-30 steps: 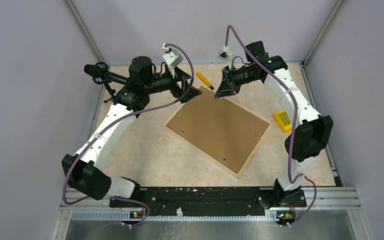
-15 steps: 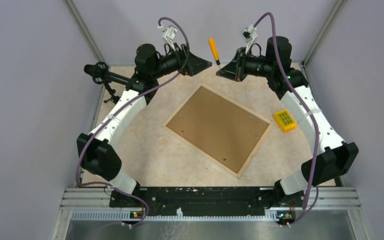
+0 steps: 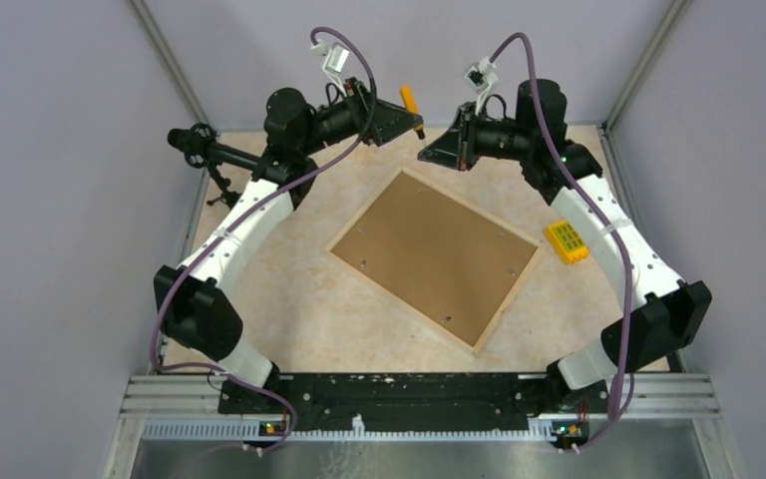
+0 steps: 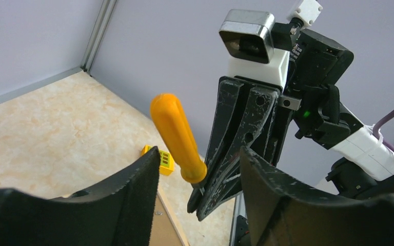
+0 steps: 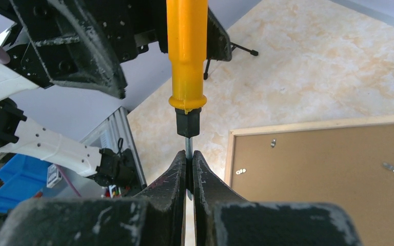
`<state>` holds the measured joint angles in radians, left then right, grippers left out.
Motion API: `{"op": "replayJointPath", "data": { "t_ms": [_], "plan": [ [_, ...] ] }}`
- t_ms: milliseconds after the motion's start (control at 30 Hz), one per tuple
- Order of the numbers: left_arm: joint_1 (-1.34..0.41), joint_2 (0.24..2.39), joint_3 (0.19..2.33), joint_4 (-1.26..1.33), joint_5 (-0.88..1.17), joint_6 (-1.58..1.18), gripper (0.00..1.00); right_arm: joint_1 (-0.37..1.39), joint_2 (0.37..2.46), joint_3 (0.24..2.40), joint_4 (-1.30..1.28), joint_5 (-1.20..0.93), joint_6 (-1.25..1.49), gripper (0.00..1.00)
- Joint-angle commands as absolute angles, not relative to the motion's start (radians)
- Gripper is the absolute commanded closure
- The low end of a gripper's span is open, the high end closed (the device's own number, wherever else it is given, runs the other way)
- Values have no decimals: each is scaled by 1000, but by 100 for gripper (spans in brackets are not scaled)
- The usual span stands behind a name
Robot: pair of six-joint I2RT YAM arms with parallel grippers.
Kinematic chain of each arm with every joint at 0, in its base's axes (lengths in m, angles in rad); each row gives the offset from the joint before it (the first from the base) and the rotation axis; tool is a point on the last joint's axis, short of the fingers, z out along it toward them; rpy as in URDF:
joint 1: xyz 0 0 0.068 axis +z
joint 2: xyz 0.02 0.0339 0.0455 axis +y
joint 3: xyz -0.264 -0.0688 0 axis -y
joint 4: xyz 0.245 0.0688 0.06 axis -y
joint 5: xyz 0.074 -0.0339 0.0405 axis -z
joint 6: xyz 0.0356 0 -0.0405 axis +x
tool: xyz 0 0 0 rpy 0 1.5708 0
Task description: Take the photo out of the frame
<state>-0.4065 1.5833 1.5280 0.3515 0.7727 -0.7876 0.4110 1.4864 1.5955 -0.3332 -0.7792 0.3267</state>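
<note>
Drawn closer together than earlier: left gripper [image 4: 200, 159], jaws apart either side of screwdriver [image 5: 186, 51] handle; right gripper [image 5: 190, 156] clamped on its shaft. Frame [image 3: 434, 254] face-down, centre; photo hidden beneath.

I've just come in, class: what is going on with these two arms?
The right gripper is shut on the metal shaft of an orange-handled screwdriver, held up in the air. The left gripper faces it, jaws open either side of the handle, so this looks like a handover. The frame lies back-up on the table, untouched, its backing still on.
</note>
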Motion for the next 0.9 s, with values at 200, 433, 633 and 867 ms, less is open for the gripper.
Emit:
{"op": "replayJointPath", "data": {
  "t_ms": [200,433,633,867],
  "plan": [
    [-408,1583,1565,371,761,-714,83,437,1470,1590,-279,-783,345,100],
    [-410,1554,1581,135,924,-312,100,391,1466,1588,-385,-720,265,44],
    [-408,1489,1604,-553,790,339,100,298,1434,1487,-511,-625,112,30],
    [-408,1315,1369,-767,387,688,100,284,1412,1395,-610,-484,-85,28]
  ]
}}
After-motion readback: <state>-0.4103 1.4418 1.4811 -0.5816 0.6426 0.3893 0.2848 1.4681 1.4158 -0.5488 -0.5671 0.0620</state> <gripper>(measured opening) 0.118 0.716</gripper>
